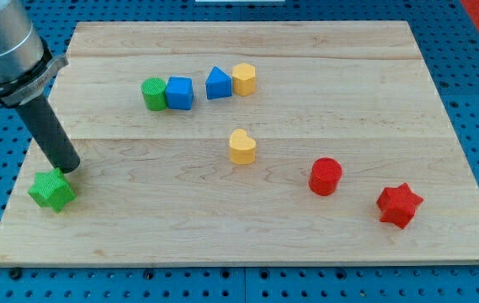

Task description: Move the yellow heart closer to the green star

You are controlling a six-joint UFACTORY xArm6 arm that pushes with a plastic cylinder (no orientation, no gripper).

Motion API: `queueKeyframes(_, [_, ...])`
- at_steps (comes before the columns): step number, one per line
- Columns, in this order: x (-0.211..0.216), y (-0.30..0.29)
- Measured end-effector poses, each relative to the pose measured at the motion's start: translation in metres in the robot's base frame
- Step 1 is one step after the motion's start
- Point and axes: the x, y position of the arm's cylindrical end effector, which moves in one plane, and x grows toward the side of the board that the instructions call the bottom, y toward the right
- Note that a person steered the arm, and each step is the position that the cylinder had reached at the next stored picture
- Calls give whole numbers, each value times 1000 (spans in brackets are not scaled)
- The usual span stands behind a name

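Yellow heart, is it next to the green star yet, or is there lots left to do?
Nothing looks done yet. The yellow heart sits mid-board, far from the green star at the view's lower left. My tip is right beside the star's upper right, not by the heart. Left: go round to the heart's right side and push it leftward toward the star.

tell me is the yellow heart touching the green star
No, the yellow heart sits mid-board, far from the green star beside my tip.

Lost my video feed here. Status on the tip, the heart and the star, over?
My tip at the green star, its upper right edge. Yellow heart mid-board, well to the view's right, untouched. Nothing between the two.
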Motion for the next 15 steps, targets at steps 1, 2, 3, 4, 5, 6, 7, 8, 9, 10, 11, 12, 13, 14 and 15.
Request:
queueKeyframes(1, [-3,65])
queueKeyframes(2, [4,159])
queueKeyframes(3, [4,244])
queueKeyframes(4, [-28,283])
queueKeyframes(5, [-45,263])
queueKeyframes(6, [-43,198])
queueKeyframes(7, [-31,190])
queueKeyframes(8, [-25,241])
queueKeyframes(9, [7,236])
queueKeyframes(10, [10,189])
queueKeyframes(11, [-13,188])
queueKeyframes(12, [-47,220])
queueKeyframes(13, [-38,206])
queueKeyframes(14, [-23,180])
queueKeyframes(15, [-23,117])
